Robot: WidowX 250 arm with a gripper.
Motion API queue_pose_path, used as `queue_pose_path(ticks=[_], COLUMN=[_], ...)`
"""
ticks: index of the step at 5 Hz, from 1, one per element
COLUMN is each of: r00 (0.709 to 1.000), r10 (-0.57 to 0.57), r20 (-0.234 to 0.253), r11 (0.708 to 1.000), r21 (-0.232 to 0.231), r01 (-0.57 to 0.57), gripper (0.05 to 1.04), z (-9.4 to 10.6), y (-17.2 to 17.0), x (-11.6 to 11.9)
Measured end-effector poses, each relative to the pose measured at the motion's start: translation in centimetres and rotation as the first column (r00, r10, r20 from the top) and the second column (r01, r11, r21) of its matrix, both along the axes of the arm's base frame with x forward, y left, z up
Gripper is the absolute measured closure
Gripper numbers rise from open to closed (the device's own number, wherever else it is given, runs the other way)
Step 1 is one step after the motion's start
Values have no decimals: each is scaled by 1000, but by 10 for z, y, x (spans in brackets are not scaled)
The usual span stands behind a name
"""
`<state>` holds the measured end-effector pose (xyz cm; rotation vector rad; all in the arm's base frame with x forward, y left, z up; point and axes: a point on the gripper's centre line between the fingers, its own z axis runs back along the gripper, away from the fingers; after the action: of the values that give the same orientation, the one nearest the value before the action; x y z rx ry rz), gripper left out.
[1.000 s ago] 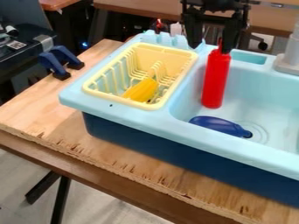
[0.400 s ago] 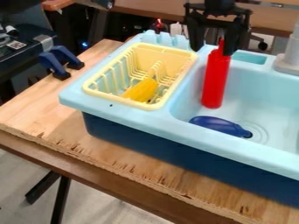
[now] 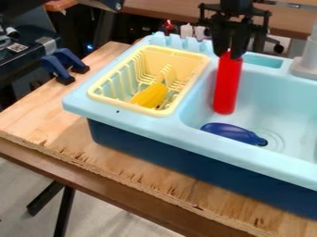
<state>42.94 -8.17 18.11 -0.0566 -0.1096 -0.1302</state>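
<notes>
Red bottle, its top grasped by the claw, stands in the light-blue sink near a dark-blue object and yellow rack.

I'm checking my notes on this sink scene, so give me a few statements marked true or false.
1. The gripper has the top of the red bottle between its fingers. True.
2. The red bottle lies flat on its side. False: it is upright.
3. The dark blue object lies in the sink basin. True.
4. The yellow object is inside the dish rack. True.
5. The dish rack is down in the sink basin. False: it is beside the basin.
</notes>
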Motion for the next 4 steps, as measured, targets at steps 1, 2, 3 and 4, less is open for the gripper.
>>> queue_pose_path(ticks=[1, 2, 3, 4], r00=[1000, 1000, 1000, 1000], r10=[2, 8, 10, 15], r20=[-1, -2, -7, -11], r11=[1000, 1000, 1000, 1000], r21=[1, 0, -10, -8], r01=[-2, -8, -10, -15], gripper=[889, 943, 943, 943], z=[-1, -2, -1, 2], y=[0, 1, 3, 7], x=[-1, -2, -6, -20])
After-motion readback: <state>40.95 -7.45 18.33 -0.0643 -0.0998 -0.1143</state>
